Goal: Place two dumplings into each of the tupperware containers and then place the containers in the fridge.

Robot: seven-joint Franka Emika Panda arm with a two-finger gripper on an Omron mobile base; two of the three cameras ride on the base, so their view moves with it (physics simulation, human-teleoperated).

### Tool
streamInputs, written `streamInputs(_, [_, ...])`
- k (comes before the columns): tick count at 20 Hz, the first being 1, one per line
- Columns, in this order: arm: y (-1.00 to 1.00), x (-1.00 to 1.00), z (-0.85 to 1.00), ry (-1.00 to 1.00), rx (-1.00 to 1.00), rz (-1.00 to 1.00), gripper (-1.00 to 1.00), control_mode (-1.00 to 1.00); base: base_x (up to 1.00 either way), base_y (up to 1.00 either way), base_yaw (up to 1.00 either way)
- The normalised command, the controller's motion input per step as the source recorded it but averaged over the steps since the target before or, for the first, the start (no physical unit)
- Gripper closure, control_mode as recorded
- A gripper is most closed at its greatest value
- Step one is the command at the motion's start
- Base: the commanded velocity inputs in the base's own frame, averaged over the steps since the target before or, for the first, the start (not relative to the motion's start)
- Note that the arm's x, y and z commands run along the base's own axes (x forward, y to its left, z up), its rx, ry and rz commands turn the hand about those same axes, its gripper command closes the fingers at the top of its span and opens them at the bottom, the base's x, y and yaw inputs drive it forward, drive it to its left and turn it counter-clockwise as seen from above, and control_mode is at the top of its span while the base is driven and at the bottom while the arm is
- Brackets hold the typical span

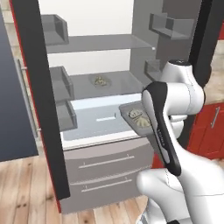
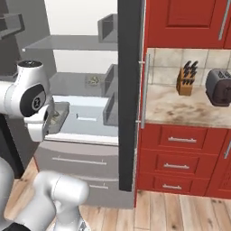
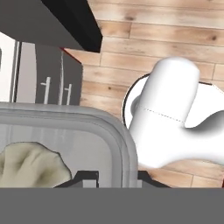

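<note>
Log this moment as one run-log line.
gripper: shut on container rim | held container: dumplings inside, in front of open fridge | other container: on fridge shelf | next: probably set it inside

The arm's dark-and-white forearm [image 1: 164, 127] covers the near end of the tupperware container [image 1: 131, 110] in the left base view, so the gripper's hold on it is hidden there. In the hand view the gripper [image 3: 114, 177] shows as two dark tips either side of the container's rim, their lower parts cut by the bottom edge, and the dumpling [image 3: 30, 166] is cropped at left. What lies on the fridge shelf [image 1: 99, 80] is another container with dumplings
</note>
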Motion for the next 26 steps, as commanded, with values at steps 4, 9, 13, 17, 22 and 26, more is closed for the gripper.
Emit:
streamInputs(4, [0.0, 0.0, 0.0, 0.0, 0.0, 0.0, 1.0, 1.0, 0.48, 0.03, -0.1])
streamInputs(9, [0.0, 0.0, 0.0, 0.0, 0.0, 0.0, 1.0, 1.0, 0.93, 0.0, 0.0])
streamInputs(13, [0.0, 0.0, 0.0, 0.0, 0.0, 0.0, 1.0, 1.0, 0.53, -0.03, 0.03])
streamInputs(17, [0.0, 0.0, 0.0, 0.0, 0.0, 0.0, 1.0, 1.0, 0.35, -0.06, 0.03])
streamInputs(22, [0.0, 0.0, 0.0, 0.0, 0.0, 0.0, 1.0, 1.0, 0.63, -0.01, 0.09])
streamInputs(26, [0.0, 0.0, 0.0, 0.0, 0.0, 0.0, 1.0, 1.0, 0.48, 0.0, 0.11])
